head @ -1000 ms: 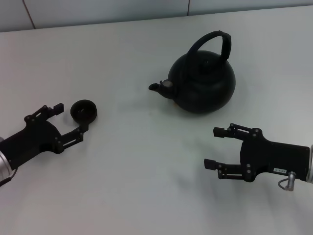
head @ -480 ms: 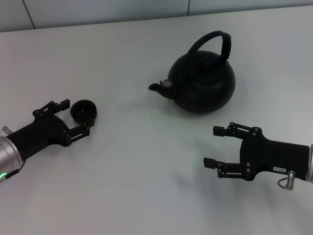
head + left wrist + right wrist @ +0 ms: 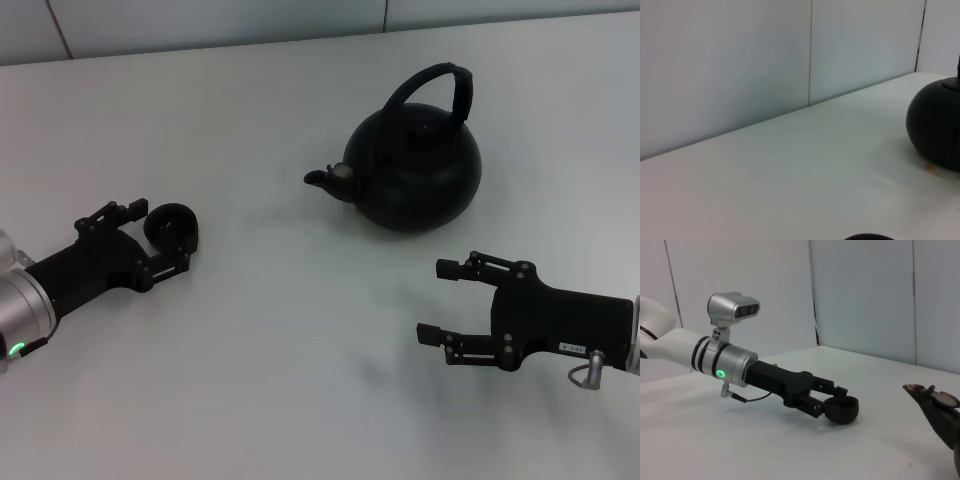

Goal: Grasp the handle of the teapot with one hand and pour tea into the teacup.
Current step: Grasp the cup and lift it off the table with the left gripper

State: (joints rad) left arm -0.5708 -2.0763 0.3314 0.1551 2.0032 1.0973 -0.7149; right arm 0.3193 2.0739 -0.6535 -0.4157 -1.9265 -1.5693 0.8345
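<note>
Left pincer (image 3: 163,237) closed around something, right pincer (image 3: 440,300) spread

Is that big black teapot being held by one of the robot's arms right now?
No, the teapot sits alone on the table; the right tool waits open short of it, and the left tool grips the cup.

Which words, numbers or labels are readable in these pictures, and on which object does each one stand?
No text can be read.
A small white label on the right gripper body: print too small to read.
The teapot, the teacup and the left gripper: no lettering visible.
</note>
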